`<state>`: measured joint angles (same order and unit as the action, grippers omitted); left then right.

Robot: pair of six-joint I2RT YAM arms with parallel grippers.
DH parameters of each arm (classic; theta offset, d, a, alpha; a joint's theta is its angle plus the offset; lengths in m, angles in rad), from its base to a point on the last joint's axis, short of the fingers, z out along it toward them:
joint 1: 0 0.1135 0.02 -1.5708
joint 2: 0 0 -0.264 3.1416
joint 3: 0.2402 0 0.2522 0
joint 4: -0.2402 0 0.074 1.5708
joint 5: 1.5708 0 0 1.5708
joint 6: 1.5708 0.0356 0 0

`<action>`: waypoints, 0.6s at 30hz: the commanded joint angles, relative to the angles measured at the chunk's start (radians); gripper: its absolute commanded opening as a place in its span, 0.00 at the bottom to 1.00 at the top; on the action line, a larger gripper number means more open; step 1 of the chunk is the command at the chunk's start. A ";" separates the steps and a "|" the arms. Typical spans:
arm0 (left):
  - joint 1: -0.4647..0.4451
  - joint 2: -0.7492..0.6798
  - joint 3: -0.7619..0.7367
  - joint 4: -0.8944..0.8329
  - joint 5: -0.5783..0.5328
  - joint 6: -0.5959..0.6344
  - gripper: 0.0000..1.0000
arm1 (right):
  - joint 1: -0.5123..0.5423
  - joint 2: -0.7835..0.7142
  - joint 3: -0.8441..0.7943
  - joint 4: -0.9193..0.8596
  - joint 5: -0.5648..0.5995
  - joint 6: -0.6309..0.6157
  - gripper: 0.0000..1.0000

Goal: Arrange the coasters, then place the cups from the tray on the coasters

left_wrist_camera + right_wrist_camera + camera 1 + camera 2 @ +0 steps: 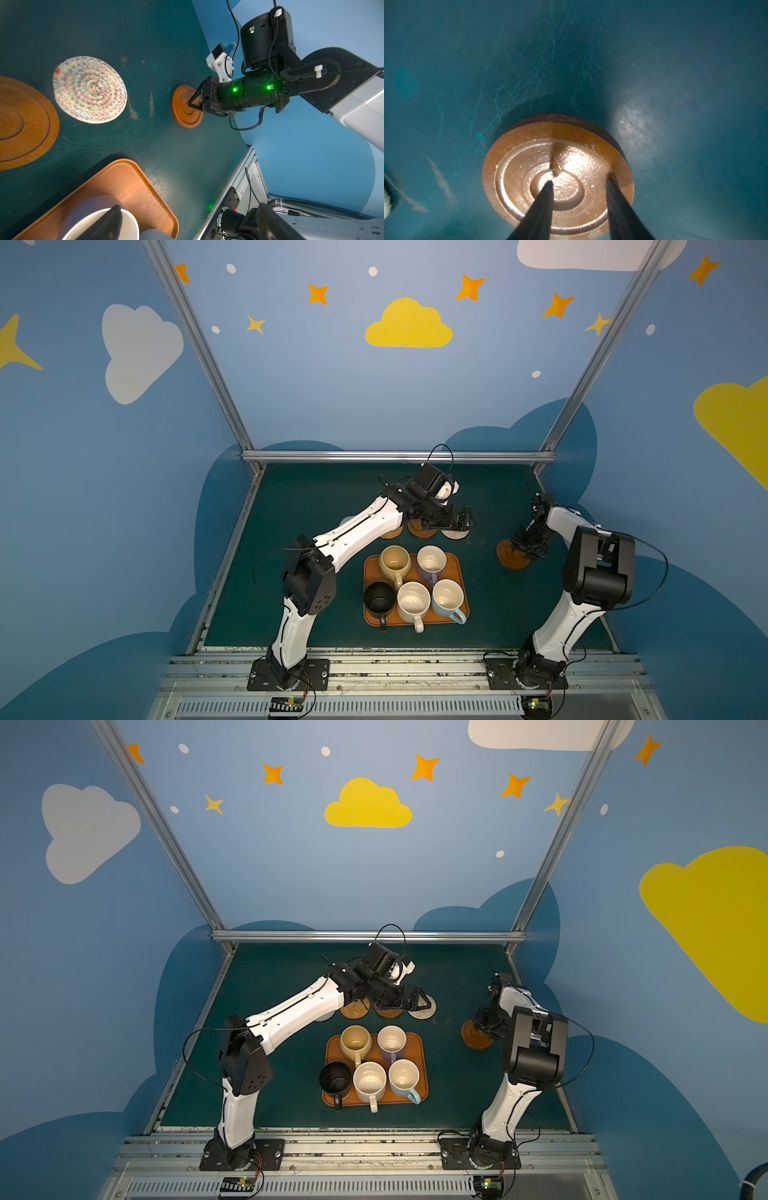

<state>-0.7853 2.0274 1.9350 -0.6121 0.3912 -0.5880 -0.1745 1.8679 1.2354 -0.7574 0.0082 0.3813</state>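
**Coaster pinch on the right looks sketchy**

Right pincer [579,179] is down on the lone wooden coaster [556,162]. That coaster sits on the green counter [498,614], off to the right of the tray [455,562] and well apart from the other coasters. One fingertip [547,191] is in the centre dimple and the other is at the raised rim, so the jaws stand partway together across half the disc. Can't tell whether they actually bite on it. The far edge seems to throw a shadow, so it may be tipped up a bit, not sure.

Left pincer [464,519] hangs spread wide over the back row. There the rattan coaster [355,1008], a second wooden coaster [25,124] and a woven coaster [90,89] lie close side by side. All five cups sit on the tray, black cup [379,596] included.

Likely trouble:
- **Slip or flip:** smooth wood plus a shallow hold near the rim means the disc could squirt out or flip over when lifted.
- **Skid:** if it gets dragged instead, it might slide wide of its spot.
- **Bump:** the end of the row is right under the left arm, so bringing the coaster over risks a knock that scatters the row.
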 commanded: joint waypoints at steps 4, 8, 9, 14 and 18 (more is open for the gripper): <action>0.004 -0.025 -0.015 0.011 0.007 0.001 1.00 | 0.001 0.007 -0.051 -0.008 -0.015 -0.001 0.37; 0.005 -0.027 -0.015 0.011 0.002 0.003 1.00 | -0.003 -0.018 -0.071 -0.011 -0.034 -0.008 0.36; 0.006 -0.029 -0.015 0.012 0.003 0.002 1.00 | -0.001 -0.019 -0.069 -0.021 -0.042 -0.011 0.36; 0.006 -0.041 -0.026 0.009 -0.003 0.005 1.00 | -0.003 -0.079 -0.054 -0.064 -0.053 -0.016 0.41; 0.005 -0.042 -0.034 0.021 -0.005 0.000 1.00 | -0.004 -0.072 -0.054 -0.064 -0.044 -0.021 0.44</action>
<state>-0.7853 2.0251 1.9072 -0.6075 0.3882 -0.5888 -0.1749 1.8210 1.1912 -0.7895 -0.0288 0.3702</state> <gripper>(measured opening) 0.996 0.436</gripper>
